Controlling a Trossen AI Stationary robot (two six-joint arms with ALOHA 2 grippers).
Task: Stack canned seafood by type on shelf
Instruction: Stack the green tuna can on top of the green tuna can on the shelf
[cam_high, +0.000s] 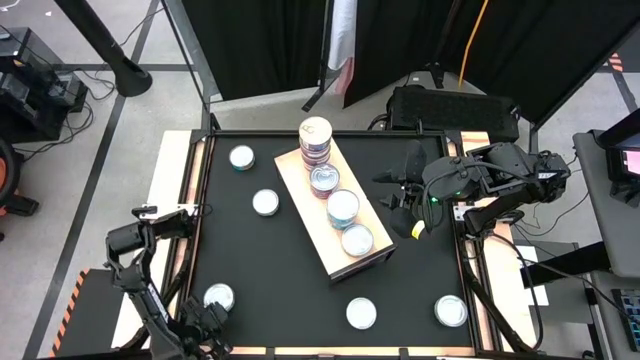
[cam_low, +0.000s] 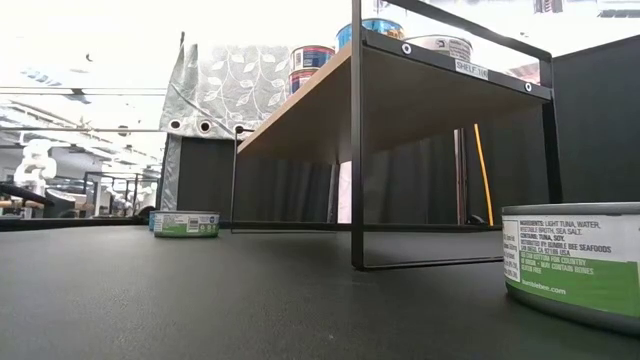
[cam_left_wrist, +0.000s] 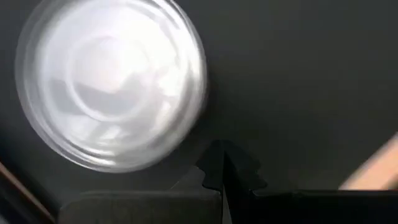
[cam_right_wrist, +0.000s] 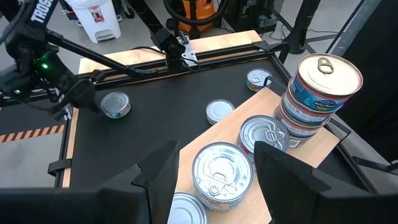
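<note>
Lay at lower left of the high view, a loose tin (cam_high: 218, 296) on the black table (cam_high: 270, 250), right beside the left claw (cam_high: 205, 322) — far nearer that arm than the right one. Filled the left wrist view, that round silvery lid (cam_left_wrist: 112, 81), smooth and glossy, just ahead of dark fingers (cam_left_wrist: 224, 171) pinched together, holding nothing. Stood diagonally mid-frame, the pale wooden shelf (cam_high: 300, 175), a tall stack (cam_high: 315, 140) at its upper end, single tins down the row. Hovered to the shelf's right, right claw (cam_high: 400, 190), spread wide and empty.
</note>
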